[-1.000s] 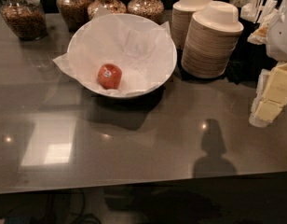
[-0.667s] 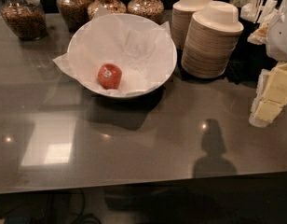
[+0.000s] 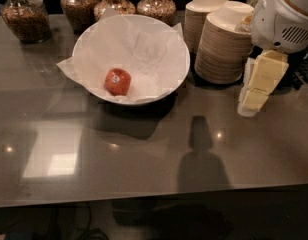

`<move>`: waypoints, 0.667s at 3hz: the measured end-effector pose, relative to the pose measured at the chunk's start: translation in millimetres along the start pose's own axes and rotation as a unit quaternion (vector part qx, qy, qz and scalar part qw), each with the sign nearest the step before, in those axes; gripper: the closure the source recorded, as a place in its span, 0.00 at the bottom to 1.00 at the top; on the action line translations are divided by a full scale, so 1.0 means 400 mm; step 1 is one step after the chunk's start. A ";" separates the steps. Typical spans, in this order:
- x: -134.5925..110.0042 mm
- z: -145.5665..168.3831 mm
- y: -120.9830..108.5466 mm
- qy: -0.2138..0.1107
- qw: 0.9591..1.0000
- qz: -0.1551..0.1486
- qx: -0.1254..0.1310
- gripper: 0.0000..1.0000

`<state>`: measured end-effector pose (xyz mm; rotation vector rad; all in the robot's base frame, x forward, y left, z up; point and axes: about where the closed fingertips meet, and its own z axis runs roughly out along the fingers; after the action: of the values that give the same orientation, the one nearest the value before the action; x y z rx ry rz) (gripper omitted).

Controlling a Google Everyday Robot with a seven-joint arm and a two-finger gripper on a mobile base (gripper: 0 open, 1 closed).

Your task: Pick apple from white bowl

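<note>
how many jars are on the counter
4 jars along the back edge: far-left jar, then second jar, third jar and fourth jar behind the white bowl. Others could sit out of frame. The gripper hangs right of the paper bowl stacks.

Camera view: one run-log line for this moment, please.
apple: in white bowl, not grasped | gripper: far right, beside stacked paper bowls, apart from white bowl | stage: pre-grasp

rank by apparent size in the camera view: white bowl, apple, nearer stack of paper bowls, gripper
1. white bowl
2. nearer stack of paper bowls
3. gripper, at the right edge beside that stack; possibly nearer the camera, so this rank is unsure
4. apple
</note>
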<state>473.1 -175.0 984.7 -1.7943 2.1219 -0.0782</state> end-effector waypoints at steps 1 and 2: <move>-0.067 0.001 -0.036 -0.014 1.000 -0.023 0.009 0.00; -0.067 0.001 -0.036 -0.014 1.000 -0.023 0.009 0.00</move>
<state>490.3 -151.8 994.5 -1.8228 2.0549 -0.0815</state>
